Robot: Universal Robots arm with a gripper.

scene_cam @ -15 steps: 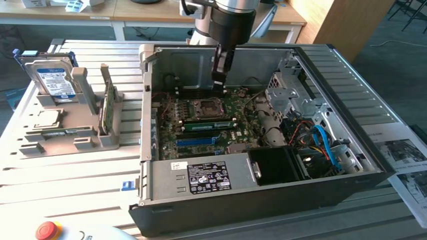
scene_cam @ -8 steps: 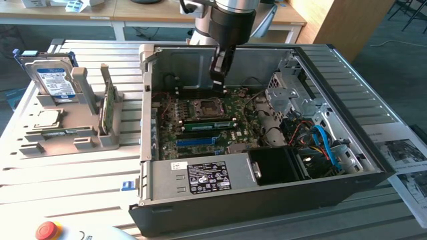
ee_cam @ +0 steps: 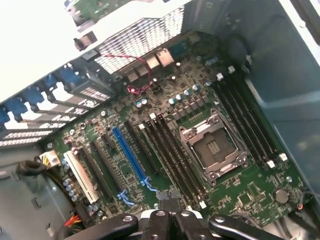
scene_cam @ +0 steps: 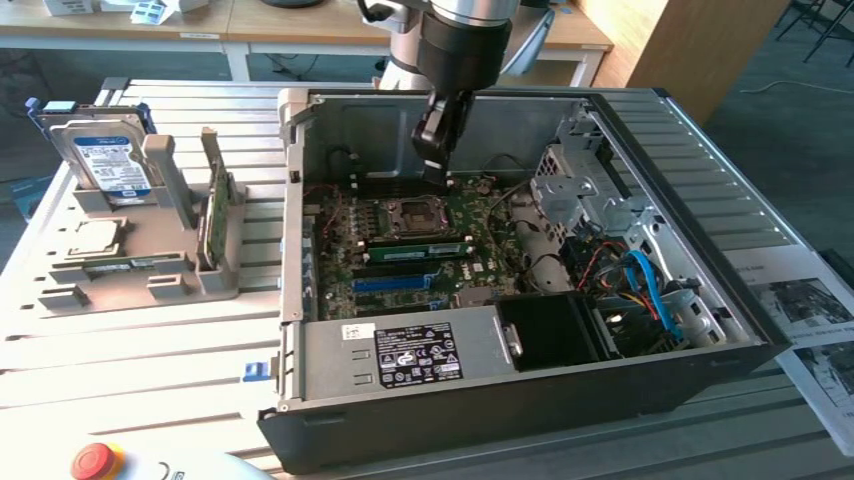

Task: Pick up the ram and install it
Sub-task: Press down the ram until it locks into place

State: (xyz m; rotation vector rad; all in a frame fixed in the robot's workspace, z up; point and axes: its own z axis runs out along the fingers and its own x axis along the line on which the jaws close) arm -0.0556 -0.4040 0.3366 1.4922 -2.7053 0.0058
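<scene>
At the left of the frame I see a grey rack with a hard drive. In the open computer case, the ram seems to sit in its slot, mid-frame. Above it, my gripper is clenched, holding nothing.

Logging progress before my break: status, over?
Gripper shut, hovering inside case over motherboard. Ram sits in slot beside CPU socket. Nothing lies across it.
</scene>
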